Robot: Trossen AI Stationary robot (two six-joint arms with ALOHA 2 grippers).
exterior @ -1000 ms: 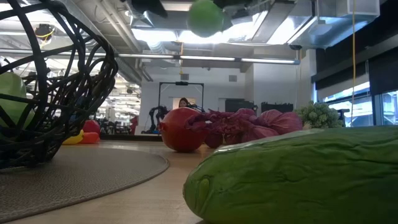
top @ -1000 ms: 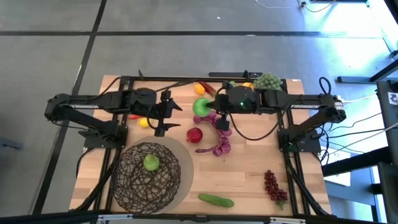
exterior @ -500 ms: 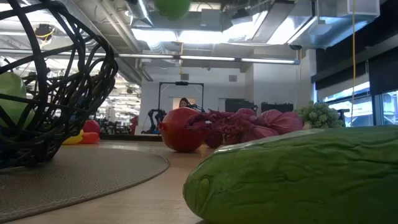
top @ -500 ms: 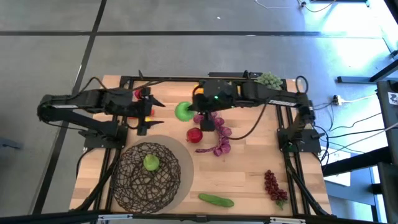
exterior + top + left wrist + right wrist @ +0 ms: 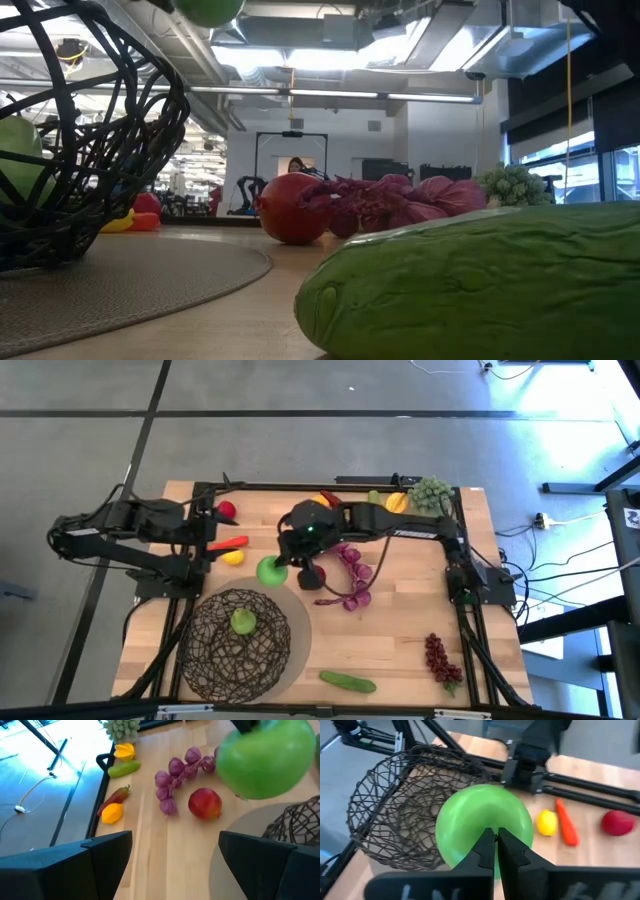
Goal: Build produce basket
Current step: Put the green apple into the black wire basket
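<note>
My right gripper (image 5: 494, 834) is shut on a green apple (image 5: 268, 570), held high above the table just past the far rim of the wire basket (image 5: 237, 645). The same apple shows in the left wrist view (image 5: 265, 757) and at the low view's top edge (image 5: 208, 8). A green pear (image 5: 243, 621) lies inside the basket, which stands on a grey round mat (image 5: 297, 622). My left gripper (image 5: 175, 855) is open with nothing between its fingers, drawn back at the table's left (image 5: 203, 530). My right gripper has its two shut fingertips (image 5: 487, 840) on the top of the green apple (image 5: 481, 820), coming at it slanting down from the table's far right. The fingertips hide what exactly they pinch there. The apple hangs below them, lifted clear of table and basket.
A red apple (image 5: 312, 574) and a string of purple onions (image 5: 352, 575) lie right of the held apple. Chili (image 5: 228, 543), lemon (image 5: 232, 557) and another red apple (image 5: 227, 510) lie by the left gripper. A cucumber (image 5: 347, 681) and dark-red grapes (image 5: 440, 660) lie near the front edge, and green grapes (image 5: 430, 490) far right.
My right gripper has carried the green apple toward the table's left and near edges, up to the basket's far rim, tipping further downward; the apple stays lifted clear. My left gripper, still open, has drawn back toward the table's left edge.
</note>
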